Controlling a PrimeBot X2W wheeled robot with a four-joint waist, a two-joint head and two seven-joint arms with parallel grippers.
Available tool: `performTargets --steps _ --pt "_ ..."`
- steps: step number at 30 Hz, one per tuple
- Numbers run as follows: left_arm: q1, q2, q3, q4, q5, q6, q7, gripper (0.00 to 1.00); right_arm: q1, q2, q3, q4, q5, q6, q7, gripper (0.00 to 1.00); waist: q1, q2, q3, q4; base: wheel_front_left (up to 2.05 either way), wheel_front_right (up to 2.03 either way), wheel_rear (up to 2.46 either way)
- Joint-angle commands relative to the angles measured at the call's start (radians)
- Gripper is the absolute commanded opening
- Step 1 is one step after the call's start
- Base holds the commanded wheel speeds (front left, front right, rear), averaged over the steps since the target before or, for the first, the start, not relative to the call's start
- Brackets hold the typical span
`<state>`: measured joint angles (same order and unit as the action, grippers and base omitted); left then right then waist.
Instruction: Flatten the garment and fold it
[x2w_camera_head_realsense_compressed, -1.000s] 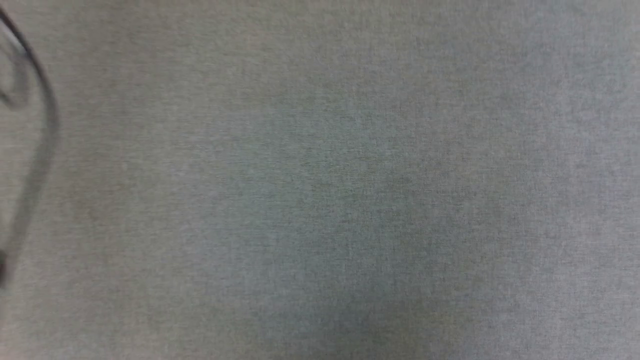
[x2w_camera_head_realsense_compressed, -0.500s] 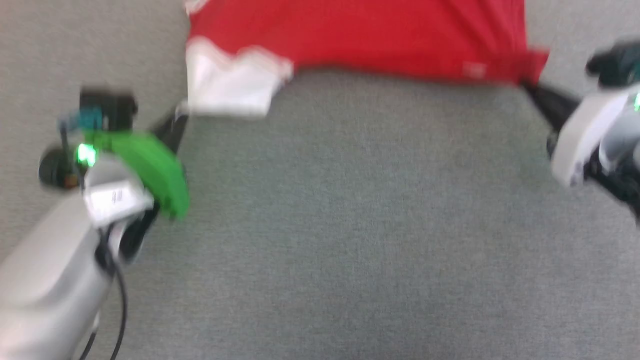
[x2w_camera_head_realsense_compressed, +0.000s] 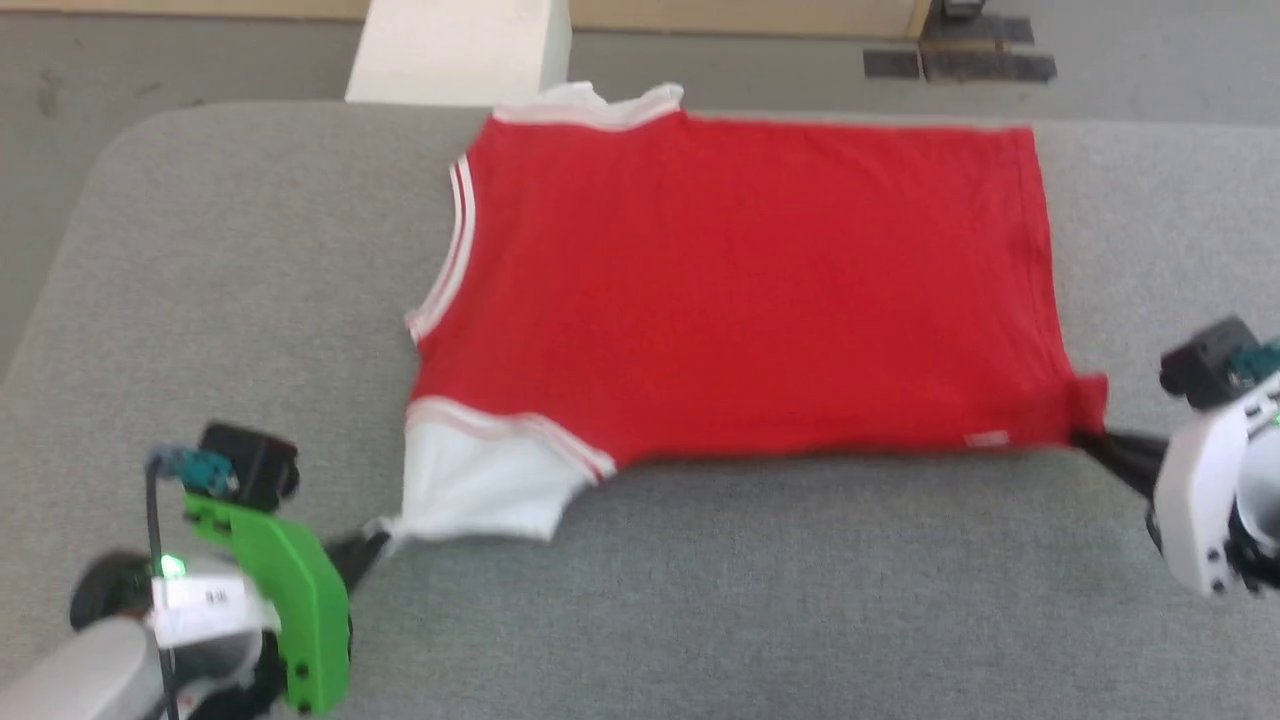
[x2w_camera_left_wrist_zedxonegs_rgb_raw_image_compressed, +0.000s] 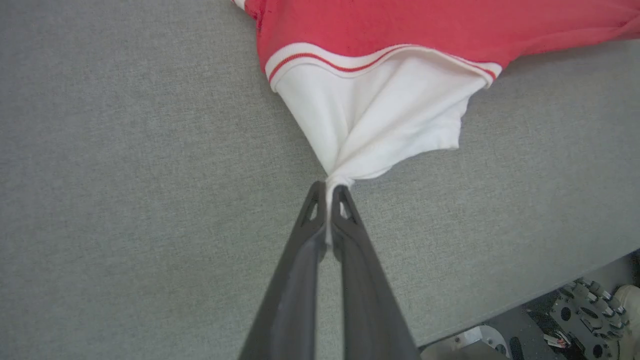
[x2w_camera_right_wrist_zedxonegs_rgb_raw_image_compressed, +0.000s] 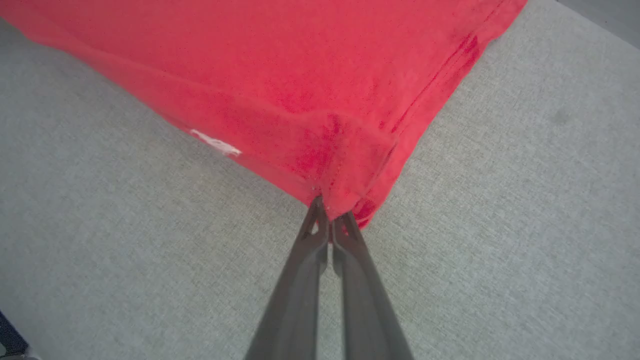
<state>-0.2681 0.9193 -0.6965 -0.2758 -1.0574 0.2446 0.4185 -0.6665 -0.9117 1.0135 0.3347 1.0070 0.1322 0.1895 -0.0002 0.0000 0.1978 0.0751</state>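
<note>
The garment (x2w_camera_head_realsense_compressed: 740, 290) — a red jersey-style T-shirt with white short sleeves and white-and-red striped trim — lies spread nearly flat on the grey fabric-covered worktop (x2w_camera_head_realsense_compressed: 200, 250), collar toward the robot's left and hem toward its right. The left gripper (x2w_camera_head_realsense_compressed: 372, 545), mounted behind a bright green bracket (x2w_camera_head_realsense_compressed: 290, 600), has its two dark fingers pressed together on the tip of the near white sleeve (x2w_camera_head_realsense_compressed: 480, 490). In the left wrist view the cloth is drawn to a point between them (x2w_camera_left_wrist_zedxonegs_rgb_raw_image_compressed: 327, 192) and fans out from there. The right gripper (x2w_camera_head_realsense_compressed: 1088, 440) is likewise closed, pinching the near hem corner (x2w_camera_head_realsense_compressed: 1085, 400) — its wrist view shows the red fabric bunched and creased just above the fingertips (x2w_camera_right_wrist_zedxonegs_rgb_raw_image_compressed: 327, 210). A small white label (x2w_camera_head_realsense_compressed: 987, 438) sits along the near edge close to that corner. The far sleeve (x2w_camera_head_realsense_compressed: 590, 100) is rumpled at the worktop's back edge, near a pale block (x2w_camera_head_realsense_compressed: 455, 50) standing on the floor beyond.
</note>
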Motion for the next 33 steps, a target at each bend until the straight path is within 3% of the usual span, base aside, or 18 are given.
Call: performTargets --steps 1,8,13,24,33 --pt "0.039 0.017 -0.005 -0.019 -0.029 0.014 0.016 0.00 0.032 -0.018 0.005 -0.014 0.025 -0.002 0.022 0.00 0.0002 0.0000 -0.033 0.010 0.00 0.00 0.00" --pt "0.140 0.064 -0.043 -0.090 -0.113 0.031 0.095 0.00 0.125 -0.074 0.019 -0.085 0.123 -0.002 0.141 0.00 0.0002 0.0000 -0.068 0.001 0.00 0.00 0.00" --pt "0.144 0.057 -0.021 -0.108 -0.117 0.045 0.062 0.00 0.159 -0.088 -0.008 -0.128 0.155 -0.002 0.169 0.00 0.0002 0.0000 -0.064 -0.014 0.00 0.00 0.00" --pt "-0.046 -0.058 0.074 -0.072 -0.022 0.066 -0.077 0.00 0.139 -0.039 -0.147 -0.152 0.158 -0.002 0.106 0.00 0.0002 0.0000 0.023 -0.049 0.00 0.00 0.00" --pt "-0.213 -0.147 0.073 0.041 0.065 0.046 -0.121 0.00 0.097 0.015 -0.223 -0.134 0.097 -0.002 0.117 0.00 0.0002 0.0000 0.114 -0.071 0.00 0.00 0.00"
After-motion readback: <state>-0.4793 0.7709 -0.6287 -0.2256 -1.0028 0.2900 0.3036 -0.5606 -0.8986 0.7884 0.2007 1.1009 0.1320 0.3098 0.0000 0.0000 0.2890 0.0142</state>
